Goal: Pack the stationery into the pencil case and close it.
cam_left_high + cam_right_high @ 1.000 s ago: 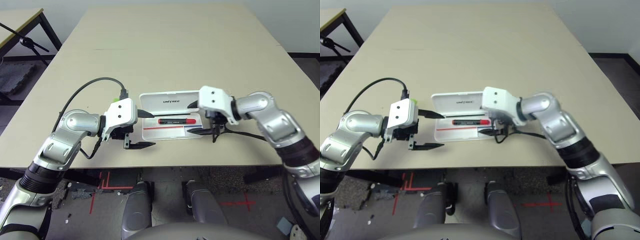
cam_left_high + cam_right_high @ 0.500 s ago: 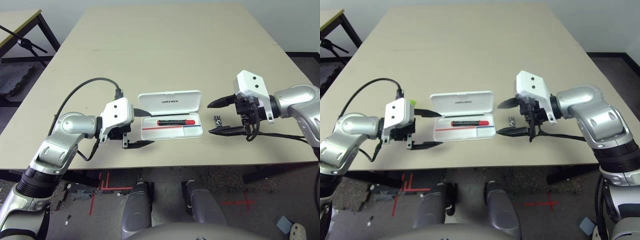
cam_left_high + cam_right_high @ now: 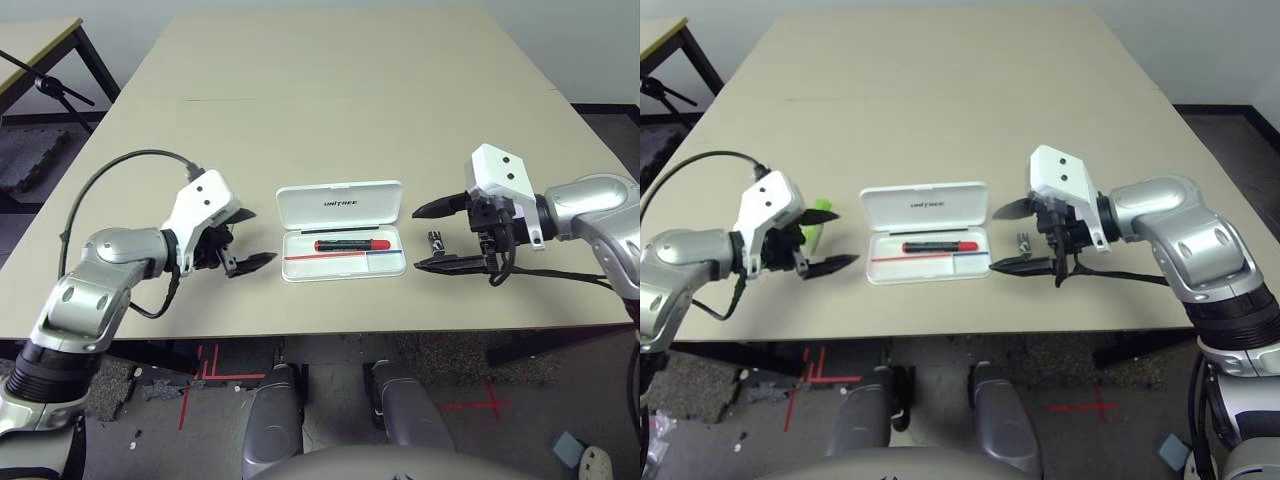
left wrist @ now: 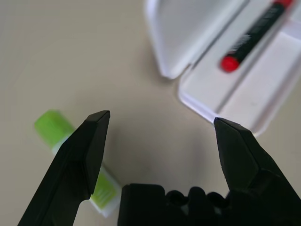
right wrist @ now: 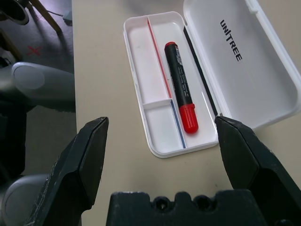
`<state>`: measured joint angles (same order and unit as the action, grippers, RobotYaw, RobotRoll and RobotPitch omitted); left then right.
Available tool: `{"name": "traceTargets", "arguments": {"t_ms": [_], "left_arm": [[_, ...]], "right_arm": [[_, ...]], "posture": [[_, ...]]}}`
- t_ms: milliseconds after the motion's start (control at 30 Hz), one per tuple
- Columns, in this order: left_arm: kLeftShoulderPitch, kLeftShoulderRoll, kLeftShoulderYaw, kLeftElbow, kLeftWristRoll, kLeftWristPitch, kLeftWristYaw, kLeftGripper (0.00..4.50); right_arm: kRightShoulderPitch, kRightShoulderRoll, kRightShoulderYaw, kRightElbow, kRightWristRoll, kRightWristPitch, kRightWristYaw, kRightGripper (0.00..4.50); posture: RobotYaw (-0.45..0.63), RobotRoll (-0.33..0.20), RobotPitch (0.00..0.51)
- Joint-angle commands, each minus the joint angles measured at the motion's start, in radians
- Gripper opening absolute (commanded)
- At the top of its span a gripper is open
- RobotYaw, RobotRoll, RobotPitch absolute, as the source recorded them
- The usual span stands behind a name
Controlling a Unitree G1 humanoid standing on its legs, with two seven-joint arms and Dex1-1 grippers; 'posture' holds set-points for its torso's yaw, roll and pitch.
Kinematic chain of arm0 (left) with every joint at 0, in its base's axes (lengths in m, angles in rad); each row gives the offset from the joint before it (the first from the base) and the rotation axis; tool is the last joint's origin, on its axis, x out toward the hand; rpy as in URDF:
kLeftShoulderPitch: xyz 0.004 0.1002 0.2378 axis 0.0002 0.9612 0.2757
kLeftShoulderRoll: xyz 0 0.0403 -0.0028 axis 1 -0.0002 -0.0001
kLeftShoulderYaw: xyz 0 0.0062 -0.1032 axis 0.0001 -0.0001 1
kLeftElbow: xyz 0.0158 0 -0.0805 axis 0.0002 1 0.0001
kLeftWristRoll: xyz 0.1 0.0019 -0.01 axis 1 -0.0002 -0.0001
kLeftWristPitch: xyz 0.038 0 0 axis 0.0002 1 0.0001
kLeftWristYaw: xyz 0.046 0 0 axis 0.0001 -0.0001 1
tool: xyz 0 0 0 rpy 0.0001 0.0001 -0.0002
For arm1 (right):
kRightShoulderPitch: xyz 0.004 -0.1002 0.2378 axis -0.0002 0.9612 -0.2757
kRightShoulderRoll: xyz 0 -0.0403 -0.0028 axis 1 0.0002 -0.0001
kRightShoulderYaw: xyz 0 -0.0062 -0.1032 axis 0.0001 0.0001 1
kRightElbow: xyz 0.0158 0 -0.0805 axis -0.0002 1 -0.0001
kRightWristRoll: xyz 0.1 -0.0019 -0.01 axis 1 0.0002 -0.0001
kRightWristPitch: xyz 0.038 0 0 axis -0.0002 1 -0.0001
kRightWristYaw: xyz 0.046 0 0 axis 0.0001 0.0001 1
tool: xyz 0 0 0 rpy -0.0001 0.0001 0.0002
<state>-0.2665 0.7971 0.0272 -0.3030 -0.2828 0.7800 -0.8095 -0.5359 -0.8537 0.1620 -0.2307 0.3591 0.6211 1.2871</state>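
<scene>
We see the pencil case (image 3: 342, 230), a flat white hard-plastic rectangle with rounded corners, lying open near the front edge of a smooth beige table (image 3: 340, 90). Its hinged lid (image 5: 240, 61), printed with dark "unitree" lettering, is laid back away from the robot. The tray is shallow and glossy, split by thin ridges into long compartments.

In the long compartment beside the hinge lies the red marker (image 5: 181, 96), a slim cylinder with a black barrel and a red end, parallel to the case's long side.

The lime-green highlighter (image 4: 75, 157), a stubby stick with a rounded green end and a paler body, rests on the table to the left of the case, well apart from it, under the left gripper (image 3: 243, 240), whose tapered matte-black fingers (image 4: 82, 157) stand spread wide, holding nothing.

The tiny black-and-silver piece (image 3: 436, 241) lies on the table just right of the case. The right gripper (image 3: 430, 237), with a white boxy housing, hovers there, its pointed black fingers (image 5: 87, 162) parted wide and empty.
</scene>
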Motion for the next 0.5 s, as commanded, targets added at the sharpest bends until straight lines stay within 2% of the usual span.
{"name": "traceTargets", "arguments": {"t_ms": [33,200,500], "left_arm": [[-0.044,-0.040,0.030,0.024,-0.014,0.132,0.091,4.50],[-0.155,-0.115,0.038,0.173,0.047,0.281,0.270,4.50],[-0.222,-0.179,0.023,0.287,0.058,0.322,0.361,4.50]], "right_arm": [[0.003,0.006,0.026,-0.004,-0.005,-0.010,-0.005,4.49],[0.001,0.012,0.039,-0.001,-0.009,-0.017,-0.009,4.49],[0.005,0.009,0.043,-0.003,-0.015,-0.019,-0.016,4.49]], "posture": [[-0.02,0.000,0.136],[-0.02,0.000,0.135],[-0.04,0.000,0.134]]}}
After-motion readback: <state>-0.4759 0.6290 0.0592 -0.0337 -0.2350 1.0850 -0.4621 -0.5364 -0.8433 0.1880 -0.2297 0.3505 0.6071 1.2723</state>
